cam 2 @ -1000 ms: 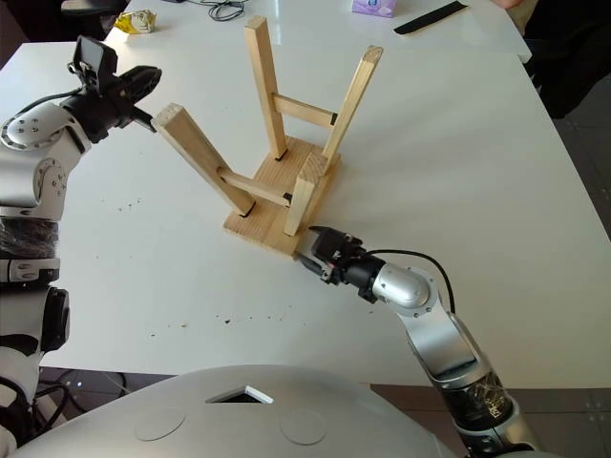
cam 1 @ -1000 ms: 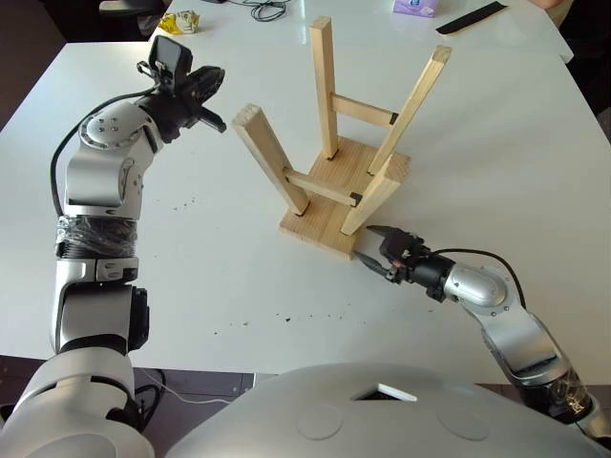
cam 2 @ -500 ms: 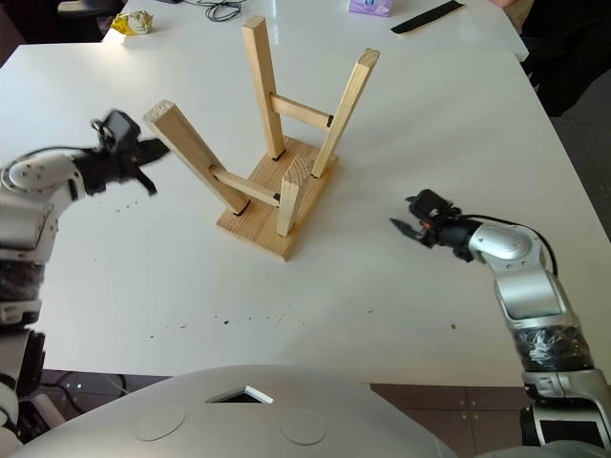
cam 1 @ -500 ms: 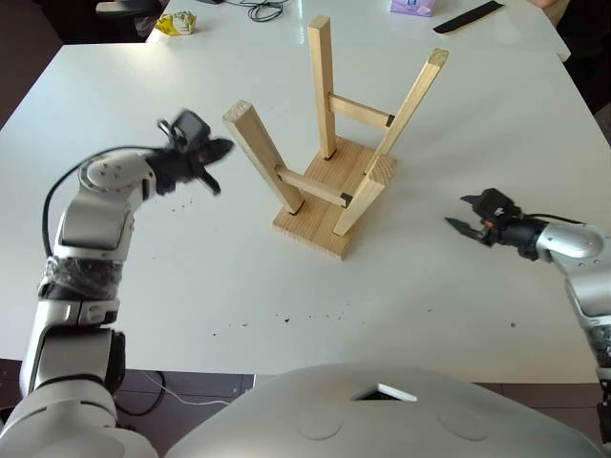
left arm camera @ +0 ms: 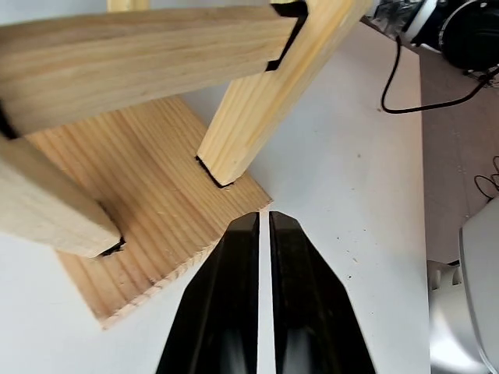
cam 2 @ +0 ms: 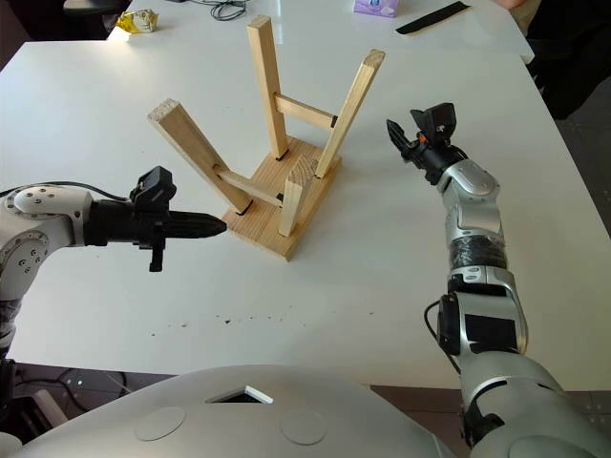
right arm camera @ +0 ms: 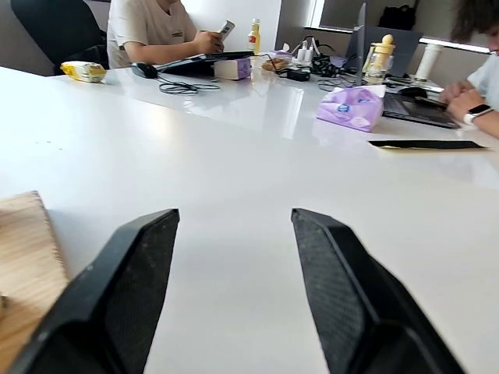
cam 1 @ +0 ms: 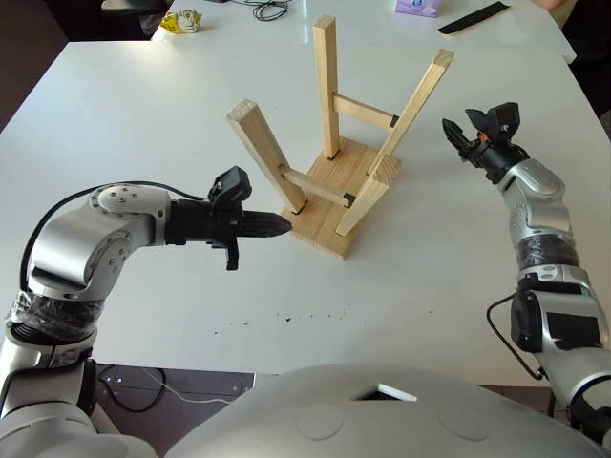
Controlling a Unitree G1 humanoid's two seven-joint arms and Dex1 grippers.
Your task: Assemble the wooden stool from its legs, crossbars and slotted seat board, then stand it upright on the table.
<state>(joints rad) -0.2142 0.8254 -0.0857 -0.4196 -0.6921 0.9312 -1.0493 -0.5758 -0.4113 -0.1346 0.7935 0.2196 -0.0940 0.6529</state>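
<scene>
So our left claw (cam 1: 283, 226) has swung down from the upper left. It now sits mid-left, fingers clenched together, tip just beside the near-left edge of the seat board (cam 1: 320, 227). The stool (cam 1: 334, 181) is dead centre on the desk (cam 1: 143, 124), upside down, board flat, legs and crossbars slotted in and pointing up. Our right claw (cam 1: 458, 124) has backed off the board's near edge and lifted to the right of frame. It's about half open, near the right leg (cam 1: 420, 95) but not touching. We reckon assembly's done and only the flip is left.
</scene>
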